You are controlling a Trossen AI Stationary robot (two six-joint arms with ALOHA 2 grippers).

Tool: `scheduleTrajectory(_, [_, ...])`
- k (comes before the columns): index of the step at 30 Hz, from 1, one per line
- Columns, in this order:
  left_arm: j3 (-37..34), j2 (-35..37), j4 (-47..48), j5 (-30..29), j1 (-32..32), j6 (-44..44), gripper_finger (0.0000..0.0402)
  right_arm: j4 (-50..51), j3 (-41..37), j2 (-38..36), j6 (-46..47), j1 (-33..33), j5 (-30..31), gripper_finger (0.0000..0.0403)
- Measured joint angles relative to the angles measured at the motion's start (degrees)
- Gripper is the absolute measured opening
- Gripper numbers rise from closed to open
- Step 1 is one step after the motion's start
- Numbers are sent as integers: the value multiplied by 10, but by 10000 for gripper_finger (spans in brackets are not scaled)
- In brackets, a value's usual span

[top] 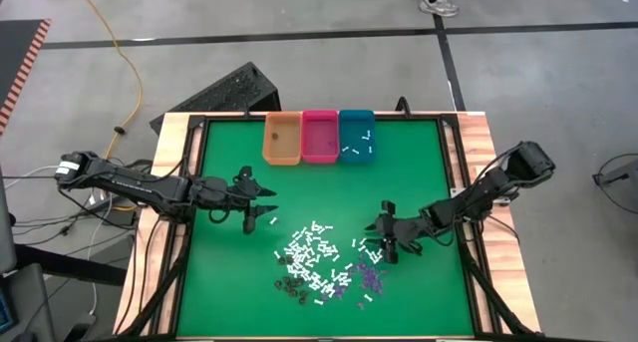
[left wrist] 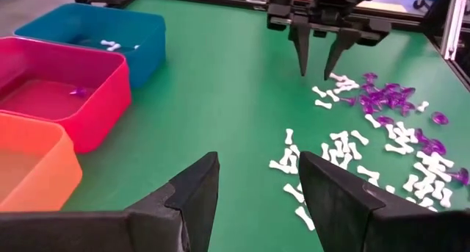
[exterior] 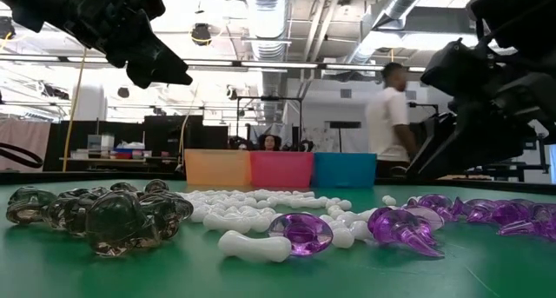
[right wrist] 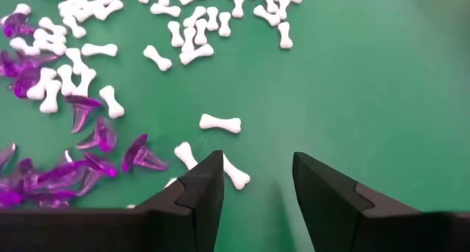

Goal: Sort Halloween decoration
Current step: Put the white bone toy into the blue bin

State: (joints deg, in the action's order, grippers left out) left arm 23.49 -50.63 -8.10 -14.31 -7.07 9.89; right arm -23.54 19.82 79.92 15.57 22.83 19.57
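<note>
The Halloween decoration lies loose on the green mat near its front middle: white bone-shaped sticks point(top: 314, 252), purple bits point(top: 371, 274) and dark bits point(top: 292, 282). My right gripper point(top: 384, 244) stands open over the pile's right edge, slanting down. Bare mat lies between its fingers, and a white bone point(right wrist: 233, 171) lies beside one fingertip. The left wrist view shows that gripper point(left wrist: 317, 68) just above the white bones. My left gripper point(top: 261, 210) hovers open to the left of the pile and well above the mat, with nothing between its fingers point(left wrist: 257, 167).
Three bins stand in a row at the mat's far edge: orange point(top: 282, 138), pink point(top: 320, 135) with a purple bit inside, and teal point(top: 356, 135) with white bones inside. Bare mat lies between bins and pile. A person point(exterior: 388, 115) walks beyond the table.
</note>
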Motion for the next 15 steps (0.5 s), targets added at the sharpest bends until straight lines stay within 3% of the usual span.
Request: scheduleTrajectory(15, [0, 0, 0, -31, 0, 19, 179, -56, -17, 0, -72, -28, -58, 191])
